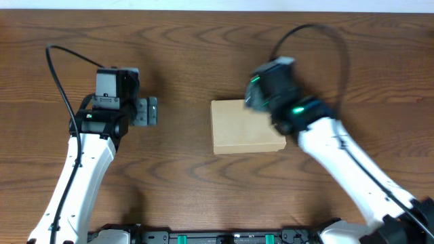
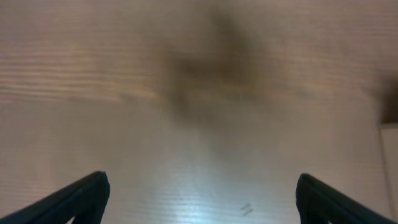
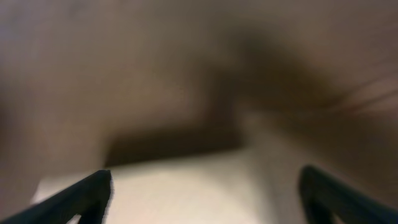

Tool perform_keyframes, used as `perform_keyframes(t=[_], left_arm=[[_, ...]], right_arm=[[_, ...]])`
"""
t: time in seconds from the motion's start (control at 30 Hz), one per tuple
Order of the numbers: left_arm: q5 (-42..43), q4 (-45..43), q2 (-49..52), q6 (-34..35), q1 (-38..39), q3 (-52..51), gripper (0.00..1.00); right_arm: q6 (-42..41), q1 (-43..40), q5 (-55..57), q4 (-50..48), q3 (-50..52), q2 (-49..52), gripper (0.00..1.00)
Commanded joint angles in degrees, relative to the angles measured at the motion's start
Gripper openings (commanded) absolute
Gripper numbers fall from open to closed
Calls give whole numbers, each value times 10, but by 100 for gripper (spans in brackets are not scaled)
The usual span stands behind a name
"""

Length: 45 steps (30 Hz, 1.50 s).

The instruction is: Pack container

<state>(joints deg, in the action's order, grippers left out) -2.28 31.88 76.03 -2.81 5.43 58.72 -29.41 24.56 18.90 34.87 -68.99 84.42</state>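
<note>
The container [image 1: 244, 127] is a plain tan cardboard box lying closed in the middle of the table. My right gripper [image 1: 254, 95] hovers over its far right corner, blurred, with its fingers spread wide. The right wrist view shows the pale box top [image 3: 199, 193] between the open fingers [image 3: 205, 196], holding nothing. My left gripper [image 1: 144, 112] is open and empty over bare wood, well left of the box. The left wrist view shows its spread fingers [image 2: 202, 199] and the box edge [image 2: 390, 168] at the far right. No marker pen is in view.
The wooden table [image 1: 203, 47] fills the view. A black cable [image 1: 57, 74] runs from the left arm and another arcs above the right arm [image 1: 319, 30]. A black rail [image 1: 217, 237] lies along the front edge.
</note>
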Motion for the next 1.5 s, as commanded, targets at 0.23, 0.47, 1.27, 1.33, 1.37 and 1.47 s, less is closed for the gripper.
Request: perform_keyframes(t=[0.23,0.47,1.27,1.33,1.37,1.47], left_arm=[[-58,-151,-16,-26,-25,-7,95],[-6,-176,-120,-33,-35,-127,95],[32,-48,-524,16,-35,-326,95],[32,-45,-524,16,-35,-326,95],[32,-43,-524,16,-35,-326,95],[32,-30,-524,16,-35,-326,95]], right_arm=[[233,-183,-1,-44,12,-33,82],[248,-193,-37,-141,195,-163,84],[246,-192,-93,-97,504,-514,99],[246,-192,-93,-95,504,-514,99],[246,-192,-93,-94,504,-514,99],[246,-192,-93,-90,504,-514,99]])
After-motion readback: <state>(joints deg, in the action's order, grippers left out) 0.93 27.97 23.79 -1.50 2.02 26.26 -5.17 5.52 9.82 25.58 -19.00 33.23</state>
